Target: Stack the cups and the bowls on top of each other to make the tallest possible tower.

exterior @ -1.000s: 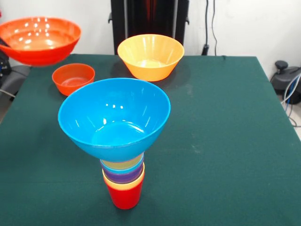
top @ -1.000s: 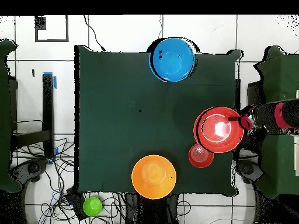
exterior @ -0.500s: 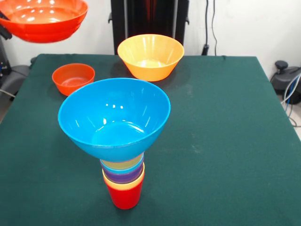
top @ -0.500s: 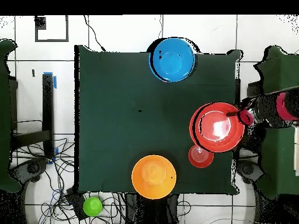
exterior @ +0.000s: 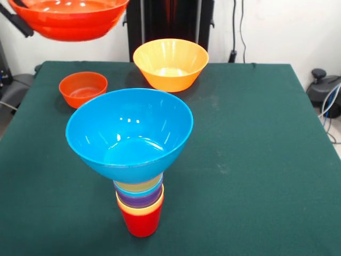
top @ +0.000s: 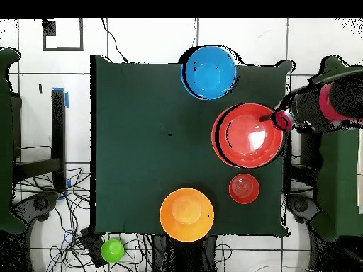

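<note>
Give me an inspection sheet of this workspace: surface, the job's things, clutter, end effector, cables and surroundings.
Surface: green table, nothing spilled.
Job's things: tower of nested cups on a red cup, with a large blue bowl on top; small orange bowl and yellow-orange bowl standing apart on the table; wide orange bowl held in the air, off the table.
Clutter: nothing seen on the table.
End effector: end effector at the wide orange bowl's rim; fingers not discernible.
Cables: tangle on the floor; cables on the wall.
Surroundings: green round object on the tiled floor.
</note>
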You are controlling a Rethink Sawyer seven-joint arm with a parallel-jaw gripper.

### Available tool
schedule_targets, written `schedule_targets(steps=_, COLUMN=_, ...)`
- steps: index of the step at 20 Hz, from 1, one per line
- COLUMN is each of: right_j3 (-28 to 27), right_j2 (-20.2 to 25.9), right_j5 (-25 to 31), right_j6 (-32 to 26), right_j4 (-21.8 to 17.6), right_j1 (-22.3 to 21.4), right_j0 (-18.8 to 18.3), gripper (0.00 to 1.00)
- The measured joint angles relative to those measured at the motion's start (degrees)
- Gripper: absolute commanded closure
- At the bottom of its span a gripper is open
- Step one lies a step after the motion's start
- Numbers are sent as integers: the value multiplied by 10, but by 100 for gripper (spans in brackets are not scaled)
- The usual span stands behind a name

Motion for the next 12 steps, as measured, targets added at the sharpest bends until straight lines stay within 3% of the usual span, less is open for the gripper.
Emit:
schedule_targets(steps=5, right_j3=-26, right_j2=0, right_j5=20, right_j6=0, right_j4=8, right_j1=1, right_j0=26, gripper=100)
schedule_targets(steps=12, right_j3=-112, right_j2=-1, right_j5=65, right_j6=0, right_j4=21, right_j1=16, right_j0=77, gripper=100)
